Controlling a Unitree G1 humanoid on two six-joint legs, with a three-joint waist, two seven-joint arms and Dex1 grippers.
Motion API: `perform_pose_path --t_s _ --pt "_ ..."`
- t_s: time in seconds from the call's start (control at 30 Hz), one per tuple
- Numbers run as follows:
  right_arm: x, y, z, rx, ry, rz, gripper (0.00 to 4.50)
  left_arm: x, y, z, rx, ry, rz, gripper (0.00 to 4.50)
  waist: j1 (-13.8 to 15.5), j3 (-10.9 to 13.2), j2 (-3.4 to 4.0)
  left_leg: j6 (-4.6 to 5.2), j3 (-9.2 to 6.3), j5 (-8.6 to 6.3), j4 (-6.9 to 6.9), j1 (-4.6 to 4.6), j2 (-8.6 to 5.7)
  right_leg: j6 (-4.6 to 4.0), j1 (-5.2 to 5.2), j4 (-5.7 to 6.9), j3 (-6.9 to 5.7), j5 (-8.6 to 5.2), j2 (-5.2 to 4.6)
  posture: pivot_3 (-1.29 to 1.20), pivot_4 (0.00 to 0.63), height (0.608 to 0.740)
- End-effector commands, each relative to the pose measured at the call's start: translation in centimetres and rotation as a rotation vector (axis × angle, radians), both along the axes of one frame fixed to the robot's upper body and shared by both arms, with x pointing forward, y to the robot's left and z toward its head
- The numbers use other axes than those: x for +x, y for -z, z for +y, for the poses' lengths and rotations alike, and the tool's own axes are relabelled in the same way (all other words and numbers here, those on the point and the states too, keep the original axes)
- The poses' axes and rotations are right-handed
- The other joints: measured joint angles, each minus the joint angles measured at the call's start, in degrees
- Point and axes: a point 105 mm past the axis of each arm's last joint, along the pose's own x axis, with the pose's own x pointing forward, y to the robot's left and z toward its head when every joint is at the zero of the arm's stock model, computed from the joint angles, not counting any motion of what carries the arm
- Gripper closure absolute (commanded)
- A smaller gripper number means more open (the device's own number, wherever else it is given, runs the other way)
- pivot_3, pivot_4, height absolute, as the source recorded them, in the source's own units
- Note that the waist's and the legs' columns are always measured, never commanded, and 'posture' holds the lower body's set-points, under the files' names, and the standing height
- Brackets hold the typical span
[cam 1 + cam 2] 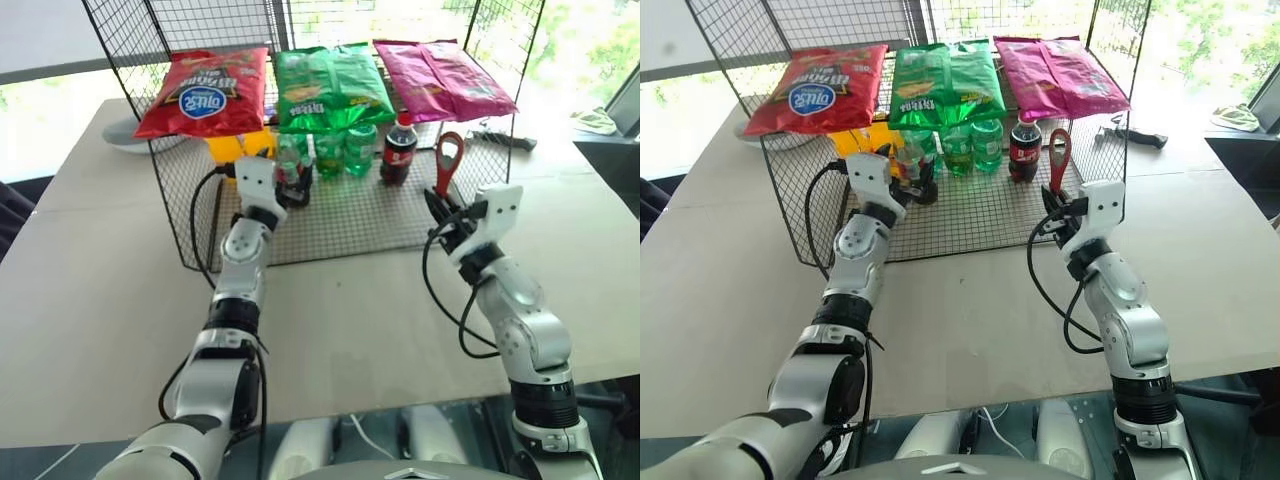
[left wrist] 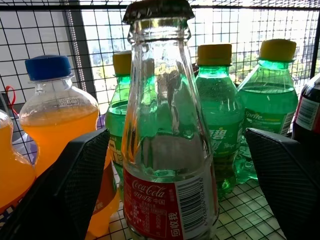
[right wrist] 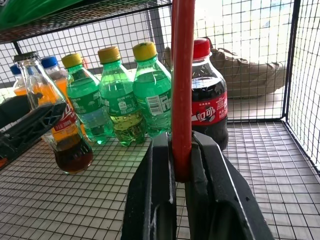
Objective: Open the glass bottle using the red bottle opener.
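Fingers of the left gripper (image 2: 175, 175) spread wide around the glass bottle (image 2: 167, 150) on the wire shelf (image 1: 360, 225); squeeze its middle firmly. Right gripper (image 3: 182, 165) pinches the red bottle opener (image 1: 447, 160) upright nearby.

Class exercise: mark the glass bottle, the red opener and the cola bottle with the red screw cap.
Glass bottle (image 2: 167, 150), left wrist view, on its clear body above the label.
Red opener (image 3: 182, 90), right wrist view, on its handle.
Cola bottle (image 3: 209, 112), right wrist view, on its red label.
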Motion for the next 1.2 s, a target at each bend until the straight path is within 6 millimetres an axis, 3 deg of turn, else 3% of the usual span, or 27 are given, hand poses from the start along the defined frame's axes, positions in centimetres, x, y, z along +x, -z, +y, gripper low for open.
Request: perform_pose_path --t_s 0.03,0.4,0.43,0.47,0.53,0.57,0.9,1.07,1.2 --pt "-0.3 -1.5 0.0 0.010 0.000 -0.070 4.50 1.4 -1.4 0.2 0.013 -0.056 -0.016 0.03 0.09 0.01 -0.01 0.00 -0.01 0.00 0.00 -0.01 -0.03 0.00 0.00 0.00 -0.02 0.00 0.00 0.00 0.150 0.740" --pt "-0.3 -1.4 -0.2 0.012 0.011 -0.075 4.50 2.9 -1.0 -1.4 0.011 -0.012 0.060 0.03 0.01 0.01 -0.02 -0.01 -0.05 0.01 0.04 -0.08 -0.07 0.01 -0.11 0.07 -0.06 0.00 0.00 0.00 0.150 0.740" --pt "-0.3 -1.4 -0.2 0.012 0.012 -0.076 4.50 2.9 -1.0 -1.3 0.005 -0.011 0.058 0.57 0.00 0.01 -0.03 -0.01 -0.05 0.01 0.05 -0.07 -0.07 0.01 -0.11 0.08 -0.05 0.00 -0.01 0.00 0.150 0.740" --pt "-0.3 -1.4 -0.2 0.012 0.014 -0.077 4.50 2.9 -1.0 -1.3 0.004 -0.011 0.056 0.73 0.00 0.00 -0.03 0.00 -0.05 0.01 0.06 -0.07 -0.07 0.01 -0.10 0.08 -0.05 0.00 -0.01 0.00 0.150 0.740" --pt "-0.3 -1.4 -0.3 0.012 0.017 -0.078 4.50 2.9 -1.0 -1.3 0.002 -0.010 0.052 1.72 0.00 0.00 -0.03 0.00 -0.05 0.01 0.06 -0.07 -0.07 0.01 -0.10 0.09 -0.05 0.00 -0.01 0.00 0.150 0.740" --pt "-0.3 -1.4 -0.3 0.012 0.017 -0.078 4.50 2.9 -1.0 -1.2 0.003 -0.011 0.050 1.84 -0.01 0.00 -0.03 0.00 -0.06 0.01 0.06 -0.07 -0.06 0.01 -0.11 0.09 -0.05 0.00 -0.01 0.00 0.150 0.740" --pt "-0.2 -1.2 -0.1 0.011 0.013 -0.074 4.50 2.2 -1.2 -1.2 -0.025 0.034 0.029 1.81 -0.10 0.00 -0.03 -0.01 -0.05 0.01 0.06 -0.07 -0.06 0.01 -0.11 0.10 -0.05 0.00 -0.01 0.00 0.150 0.740" --pt "0.0 -1.3 -0.1 0.011 0.011 -0.076 4.50 0.3 -2.1 -3.3 -0.023 0.233 -0.019 1.81 -0.11 0.00 -0.03 0.00 -0.05 0.01 0.05 -0.11 -0.02 0.00 -0.15 0.09 -0.04 0.00 -0.05 0.00 0.150 0.740" --pt "0.0 -1.2 -0.1 0.012 0.009 -0.077 4.50 -2.5 -2.3 -5.4 0.050 0.394 -0.041 1.81 -0.31 0.00 -0.03 0.00 -0.05 0.01 0.04 -0.21 -0.01 0.00 -0.22 0.10 -0.01 0.01 -0.07 0.00 0.150 0.740"
